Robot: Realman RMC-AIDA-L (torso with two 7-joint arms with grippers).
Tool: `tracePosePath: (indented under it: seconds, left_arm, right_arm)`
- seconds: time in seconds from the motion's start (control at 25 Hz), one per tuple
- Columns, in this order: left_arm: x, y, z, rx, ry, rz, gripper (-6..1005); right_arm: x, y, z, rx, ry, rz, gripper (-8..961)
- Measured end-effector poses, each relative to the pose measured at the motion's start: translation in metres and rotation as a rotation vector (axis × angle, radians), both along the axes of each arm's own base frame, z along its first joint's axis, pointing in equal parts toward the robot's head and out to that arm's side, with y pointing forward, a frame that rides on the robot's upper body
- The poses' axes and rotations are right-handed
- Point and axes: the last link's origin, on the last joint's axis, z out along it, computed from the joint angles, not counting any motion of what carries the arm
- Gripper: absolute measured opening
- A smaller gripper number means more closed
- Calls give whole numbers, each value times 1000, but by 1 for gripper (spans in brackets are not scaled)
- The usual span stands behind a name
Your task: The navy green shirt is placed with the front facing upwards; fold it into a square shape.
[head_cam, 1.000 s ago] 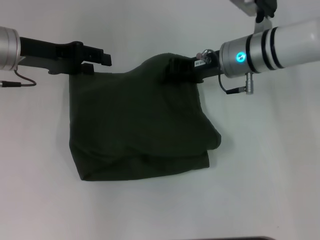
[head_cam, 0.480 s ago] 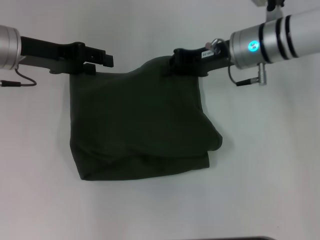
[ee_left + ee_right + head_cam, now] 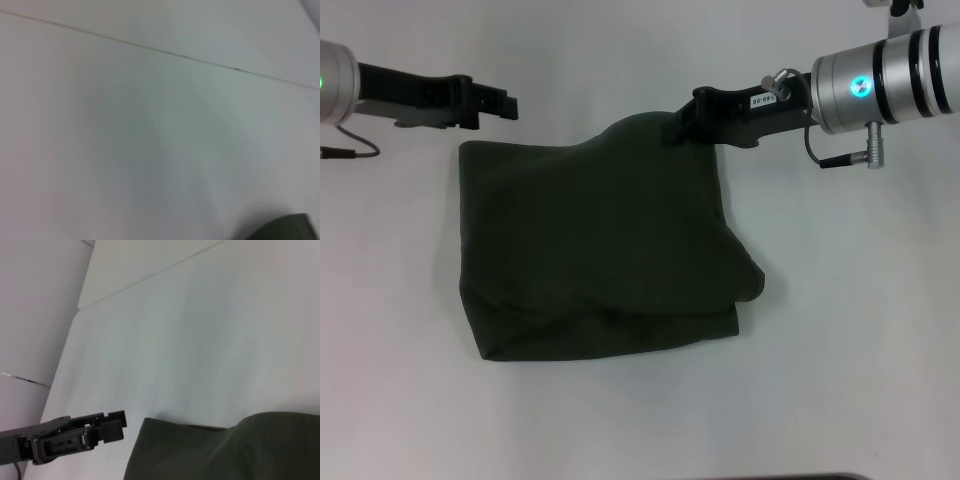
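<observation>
Already the shirt (image 3: 600, 250) lies on the white table (image 3: 860, 330) as a rough, thick block, plain green side up, with no lettering showing. Its far edge is not straight: it rises in a hump at the far right corner, and a rounded bulge sticks out on the right side.

I judge the cloth soft and limp, light, and not fragile. It will sag and drag if lifted by one point, so it is better to pinch all layers together at two corners or along an edge. The loose bulge is the part that most needs tucking.

The right gripper (image 3: 682, 128) is at the hump on the far right corner of the shirt, touching or just over the cloth. Whether its fingers pinch the cloth I cannot tell.

The left gripper (image 3: 510, 104) hangs just beyond the far left corner of the shirt, apart from the cloth. It holds nothing, and its fingers stand partly open.
</observation>
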Motion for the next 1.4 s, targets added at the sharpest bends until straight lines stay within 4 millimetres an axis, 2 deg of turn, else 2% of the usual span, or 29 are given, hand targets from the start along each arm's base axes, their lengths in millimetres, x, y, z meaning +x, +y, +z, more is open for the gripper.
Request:
tracePosePath:
  seconds: [0.12,0.72,1.4]
  left_arm:
    - [-6,0,-2,-11,69,14,589]
    - [-13,4,-22,3,191,-7,565]
    - [-17,3,-23,-5,234,0,539]
  right_arm:
    - [2,0,1,1,-2,-5,2]
    - [6,0,2,4,-7,-14,2]
    - [8,0,2,14,-9,-21,3]
